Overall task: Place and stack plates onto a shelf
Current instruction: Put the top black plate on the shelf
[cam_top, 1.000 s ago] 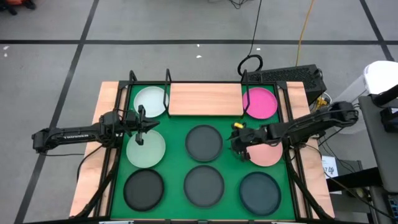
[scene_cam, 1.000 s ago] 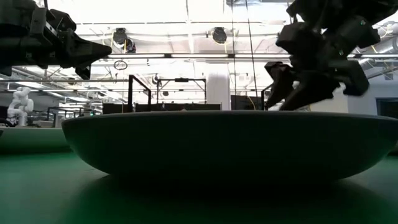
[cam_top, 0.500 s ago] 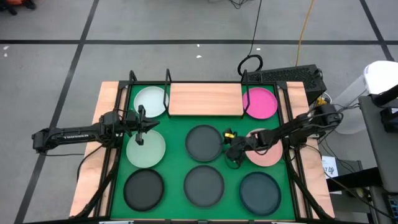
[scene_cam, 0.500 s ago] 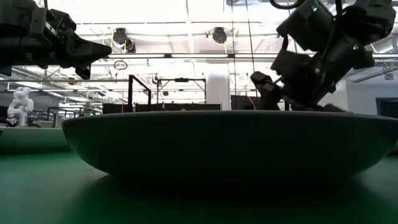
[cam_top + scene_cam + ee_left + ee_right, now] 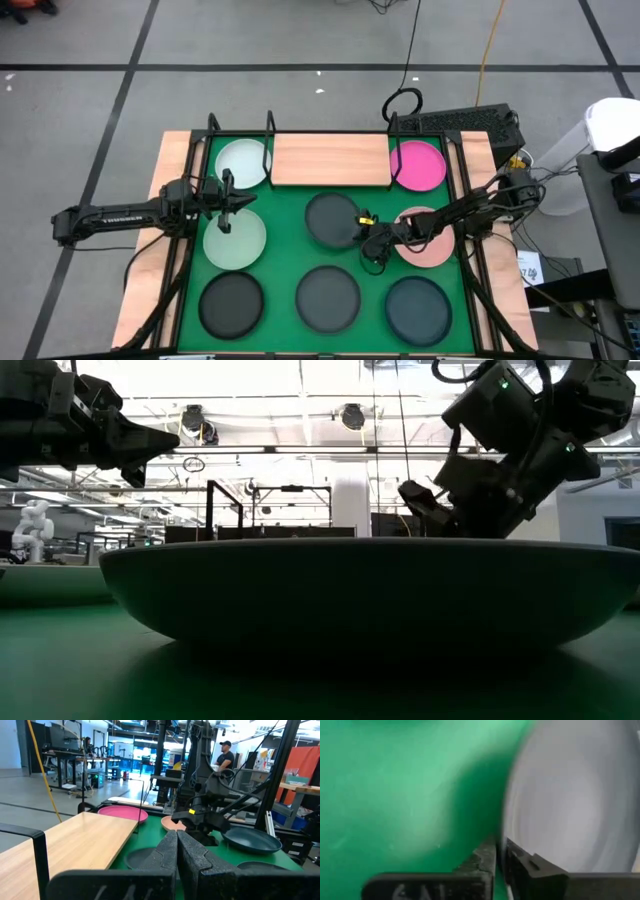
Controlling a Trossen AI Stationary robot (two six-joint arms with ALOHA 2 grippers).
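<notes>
On the green mat (image 5: 280,250) lie several dark grey plates, two mint-green ones (image 5: 235,240) (image 5: 243,163), a magenta one (image 5: 418,166) and a light pink one (image 5: 432,248). The light-wood shelf (image 5: 330,160) stands at the far edge. My right gripper (image 5: 368,243) is low at the right rim of the middle dark grey plate (image 5: 328,220) and shut on it. My left gripper (image 5: 226,207) hangs shut and empty above the mint plates. In the low view a dark plate (image 5: 360,590) fills the foreground and hides the right fingertips. My right gripper pinches the middle dark grey plate's right rim (image 5: 506,840) between its two fingers, one finger inside the plate's hollow (image 5: 530,865) and one outside over the mat (image 5: 480,862). The fingers slant down from the table's right side. Whether the rim is raised off the mat does not show.
The shelf has thin black rod uprights (image 5: 270,125) at its ends. Black frame rails (image 5: 470,270) run along both sides of the mat. The light pink plate lies right under my right arm. A person (image 5: 225,755) stands in the room beyond the table.
My right gripper has gone down and toward the table's left, from above the light pink plate to the middle dark grey plate's right rim, and has shut on it. That plate has slid a little toward the far edge.
</notes>
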